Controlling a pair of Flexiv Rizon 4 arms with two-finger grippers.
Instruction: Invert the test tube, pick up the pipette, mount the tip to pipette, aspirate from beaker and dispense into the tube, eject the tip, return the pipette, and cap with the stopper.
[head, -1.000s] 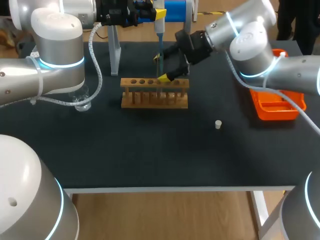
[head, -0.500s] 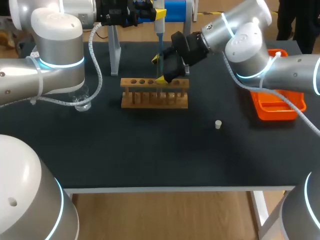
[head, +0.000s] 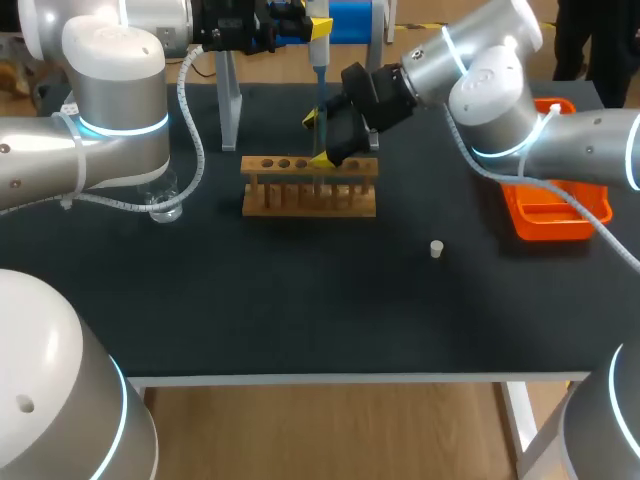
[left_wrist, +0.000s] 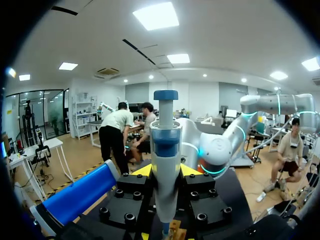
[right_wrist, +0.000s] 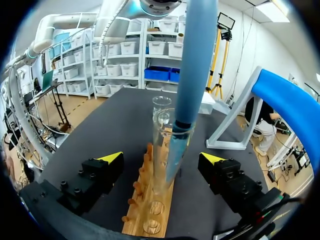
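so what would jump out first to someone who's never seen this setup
The pipette stands upright in the left gripper, its tip down inside the test tube in the wooden rack. The right gripper sits at that tube with a finger on each side, open and not touching it. A small white stopper lies alone on the dark table, with an orange tray at the right edge.

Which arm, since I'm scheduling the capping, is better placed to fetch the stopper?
Right. The stopper lies on the table's right side, nearer that arm, and the right gripper is open. The left gripper is shut on the pipette.
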